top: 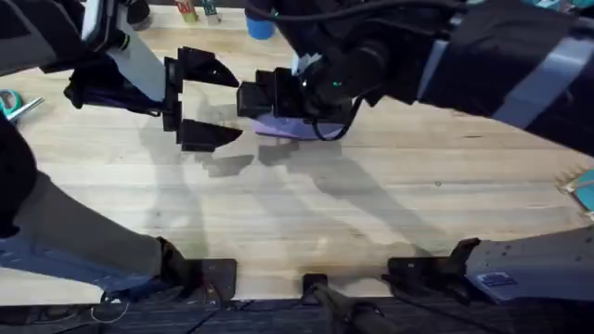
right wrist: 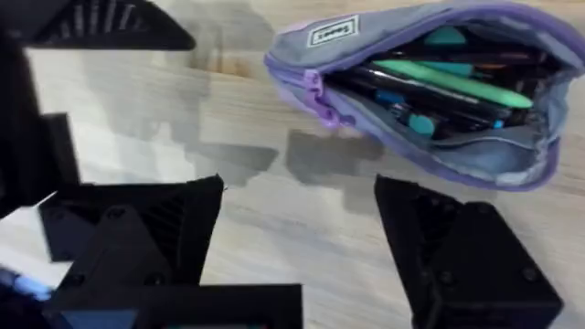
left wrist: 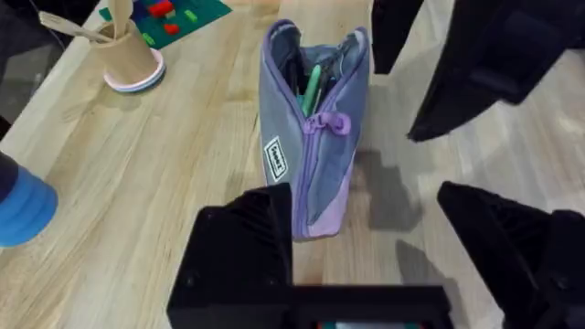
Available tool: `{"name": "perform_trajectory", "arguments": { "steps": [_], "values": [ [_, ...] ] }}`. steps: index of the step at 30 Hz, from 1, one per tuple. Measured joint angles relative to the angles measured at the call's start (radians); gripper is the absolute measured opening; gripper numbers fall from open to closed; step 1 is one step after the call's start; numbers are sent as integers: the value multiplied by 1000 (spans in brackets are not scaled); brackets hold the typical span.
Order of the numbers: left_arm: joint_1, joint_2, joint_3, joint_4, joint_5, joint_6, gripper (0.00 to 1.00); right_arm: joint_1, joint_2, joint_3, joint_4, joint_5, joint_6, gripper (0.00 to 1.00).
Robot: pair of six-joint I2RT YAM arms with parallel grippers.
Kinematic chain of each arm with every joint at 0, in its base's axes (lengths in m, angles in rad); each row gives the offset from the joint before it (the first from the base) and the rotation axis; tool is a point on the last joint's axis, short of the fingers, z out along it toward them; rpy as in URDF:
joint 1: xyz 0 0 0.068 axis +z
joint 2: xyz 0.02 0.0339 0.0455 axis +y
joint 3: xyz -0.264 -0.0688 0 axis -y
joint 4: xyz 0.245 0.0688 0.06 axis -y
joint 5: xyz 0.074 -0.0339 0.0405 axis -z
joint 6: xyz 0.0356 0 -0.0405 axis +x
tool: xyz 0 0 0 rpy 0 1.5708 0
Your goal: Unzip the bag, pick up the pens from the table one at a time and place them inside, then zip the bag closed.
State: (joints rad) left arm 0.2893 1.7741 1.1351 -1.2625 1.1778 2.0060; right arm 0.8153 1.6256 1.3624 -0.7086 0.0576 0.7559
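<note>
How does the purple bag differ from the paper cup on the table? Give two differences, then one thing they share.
1. The bag is soft purple fabric; the cup is stiff tan paper.
2. The bag is long with its zip partly undone, holding a green pen; the cup is round with an open top, holding a pale wooden utensil.
3. The bag lies near the left claw; the cup stands farther off, upright on a pink coaster.

Both rest on the table and hold something.

Robot lab bench — plank table (top: 306,213), two arm bases, scattered craft supplies
</note>
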Motion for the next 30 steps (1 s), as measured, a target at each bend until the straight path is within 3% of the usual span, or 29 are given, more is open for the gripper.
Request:
{"name": "perform_trajectory", "arguments": {
  "steps": [14, 30],
  "values": [
    [0, 0, 0, 0, 0, 0, 993, 132, 15, 0, 2, 266, 121, 996],
    [0, 0, 0, 0, 0, 0, 993, 138, 89, 0, 82, 328, 174, 996]
  ]
}}
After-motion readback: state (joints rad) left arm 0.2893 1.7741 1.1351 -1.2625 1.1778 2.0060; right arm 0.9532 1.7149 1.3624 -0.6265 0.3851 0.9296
